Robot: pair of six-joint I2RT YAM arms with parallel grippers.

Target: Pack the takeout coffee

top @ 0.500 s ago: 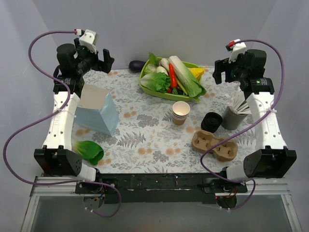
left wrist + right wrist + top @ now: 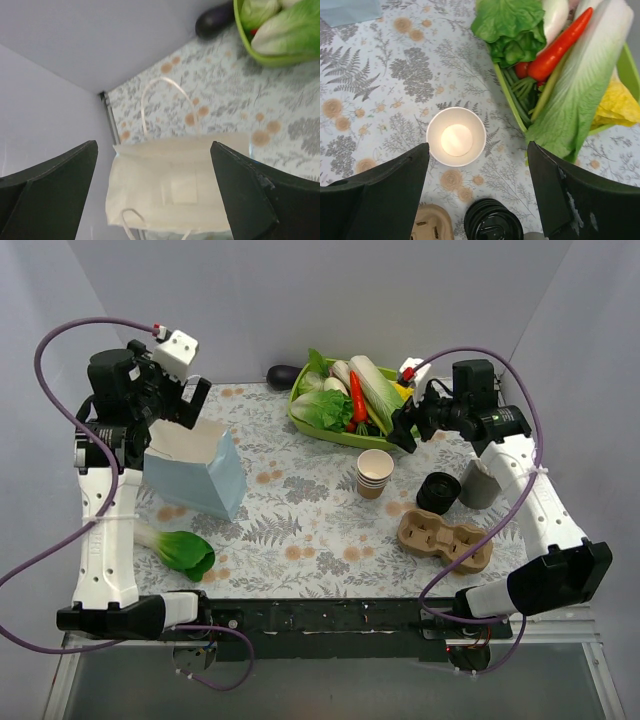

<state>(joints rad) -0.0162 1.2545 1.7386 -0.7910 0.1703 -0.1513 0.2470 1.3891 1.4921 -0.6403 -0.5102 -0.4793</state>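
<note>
Now right tool, spread, swung in above lidless cup, left tool, spread, above blue bag.

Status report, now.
Left gripper open over the pale blue paper bag. Right gripper open, aimed at the lidless tan paper cup. No lidded cup seen. Black plastic lid stack beside cup, nothing blocking.

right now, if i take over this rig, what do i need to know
Left gripper: open, empty, above the open blue bag.
Right gripper: open, empty, above the tan cup, which stands unlidded beside the green tray.
Black lids are stacked right of the cup, with the cup carrier in front of them.
Done: nothing packed; the bag looks empty.
Left: no lidded coffee is in view, so probably lid the cup, then bag it.
</note>
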